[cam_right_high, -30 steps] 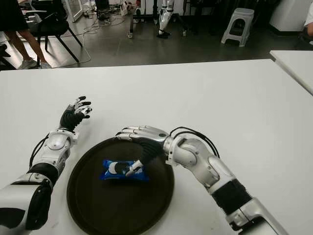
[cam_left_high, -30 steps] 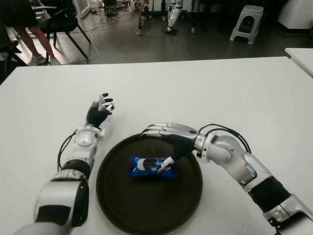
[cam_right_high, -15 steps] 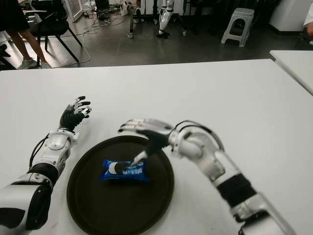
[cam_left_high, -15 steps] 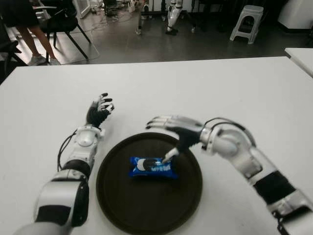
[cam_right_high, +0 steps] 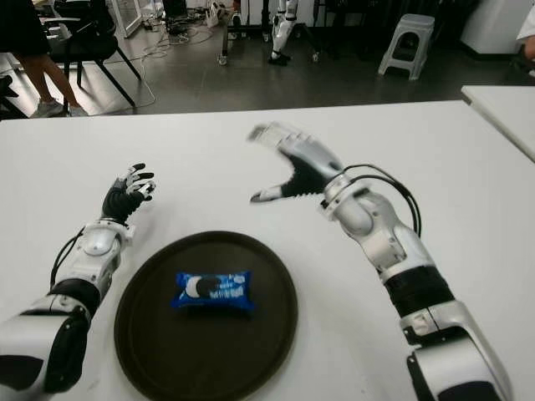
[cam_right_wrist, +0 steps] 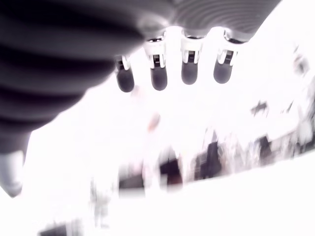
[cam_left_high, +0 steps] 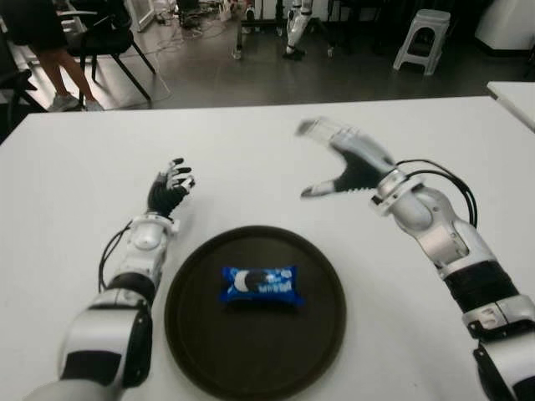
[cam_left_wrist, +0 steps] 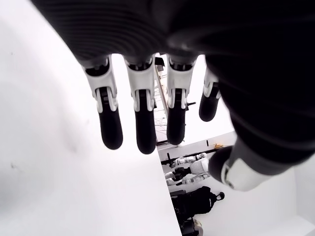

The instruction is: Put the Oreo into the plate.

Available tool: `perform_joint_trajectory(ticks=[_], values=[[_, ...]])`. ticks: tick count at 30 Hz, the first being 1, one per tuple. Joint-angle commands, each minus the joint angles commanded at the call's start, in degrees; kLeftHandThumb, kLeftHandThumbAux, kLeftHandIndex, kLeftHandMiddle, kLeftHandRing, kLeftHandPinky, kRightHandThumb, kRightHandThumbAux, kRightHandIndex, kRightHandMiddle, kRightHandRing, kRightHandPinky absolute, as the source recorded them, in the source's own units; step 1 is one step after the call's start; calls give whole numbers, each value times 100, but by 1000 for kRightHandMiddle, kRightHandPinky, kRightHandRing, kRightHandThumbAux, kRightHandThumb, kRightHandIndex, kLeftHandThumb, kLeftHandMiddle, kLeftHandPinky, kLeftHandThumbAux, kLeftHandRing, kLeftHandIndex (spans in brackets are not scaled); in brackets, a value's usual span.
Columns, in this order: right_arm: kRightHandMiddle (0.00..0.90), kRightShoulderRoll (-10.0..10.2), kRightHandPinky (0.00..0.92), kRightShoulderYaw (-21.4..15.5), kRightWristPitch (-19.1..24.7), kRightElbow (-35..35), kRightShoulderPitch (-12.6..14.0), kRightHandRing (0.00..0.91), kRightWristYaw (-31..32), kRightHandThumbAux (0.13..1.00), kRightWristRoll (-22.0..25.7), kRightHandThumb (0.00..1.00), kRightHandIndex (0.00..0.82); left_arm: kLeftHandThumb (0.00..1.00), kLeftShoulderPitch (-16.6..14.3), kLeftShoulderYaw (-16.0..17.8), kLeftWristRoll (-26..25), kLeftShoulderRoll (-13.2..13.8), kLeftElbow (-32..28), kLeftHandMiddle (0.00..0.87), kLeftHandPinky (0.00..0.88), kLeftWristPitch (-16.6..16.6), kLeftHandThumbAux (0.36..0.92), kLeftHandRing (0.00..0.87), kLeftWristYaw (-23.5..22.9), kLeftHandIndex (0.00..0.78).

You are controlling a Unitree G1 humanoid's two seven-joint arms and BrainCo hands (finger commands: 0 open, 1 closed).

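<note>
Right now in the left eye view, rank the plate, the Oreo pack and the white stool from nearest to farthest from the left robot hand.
From the left robot hand, on the table's left:
1. Plate, just to its right and toward the robot.
2. Oreo pack, lying at the plate's middle.
3. White stool, on the floor beyond the table, far right.

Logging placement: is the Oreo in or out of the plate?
In. The Oreo lies flat inside the plate; the right hand is open above the table.
</note>
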Motion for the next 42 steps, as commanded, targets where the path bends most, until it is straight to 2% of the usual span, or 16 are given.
perform_joint_trajectory(ticks=[1,3,6,8,10,11,14,17,24,26,29,36,42], values=[[0,104,0,-167,152,77,-43,0,211,529,385,0,0,84,-1,13,-16,-7,-2,229,306,-1,622,257,-16,142],[10,222,3,-408,329,305,-167,6,441,539,853,0,0,89,2,28,-32,-20,-7,233,302,-7,625,258,-30,148],[54,251,24,-672,300,1023,-507,45,511,552,1109,0,13,88,11,32,-28,-31,-14,233,286,-18,626,253,-20,153],[90,192,49,-809,163,1897,-863,79,342,569,1065,0,37,86,13,25,-12,-33,-19,232,278,-24,633,249,4,155],[118,164,97,-836,23,2617,-1037,112,12,584,918,0,58,84,21,17,4,-30,-20,231,274,-35,640,246,19,155],[126,155,112,-847,-29,2881,-1078,122,-94,587,870,0,63,84,27,10,14,-26,-21,230,273,-41,642,245,26,155],[172,112,234,-888,-120,3448,-1113,192,-290,609,785,6,96,80,50,-11,43,-15,-24,229,267,-83,648,243,39,153],[201,82,293,-965,15,3973,-1076,234,-460,635,761,12,128,72,59,-21,59,-3,-26,227,267,-110,647,241,51,153],[229,164,334,-1236,439,4501,-1052,276,-587,649,870,41,148,58,77,-22,69,21,-31,227,277,-135,652,246,70,147],[233,151,343,-1366,544,4550,-1083,283,-463,658,961,31,146,57,70,-28,74,29,-32,230,279,-131,660,247,68,147],[231,69,344,-1751,855,4587,-1179,285,49,638,1321,13,139,51,59,-59,108,52,-25,226,280,-104,653,247,63,145],[238,106,351,-2354,1262,4606,-1305,291,732,604,1886,1,138,56,73,-76,111,62,-27,221,278,-114,634,244,61,144],[238,117,346,-2542,1406,4612,-1317,293,1022,584,1992,0,137,60,70,-74,101,52,-32,220,277,-91,640,243,57,146]])
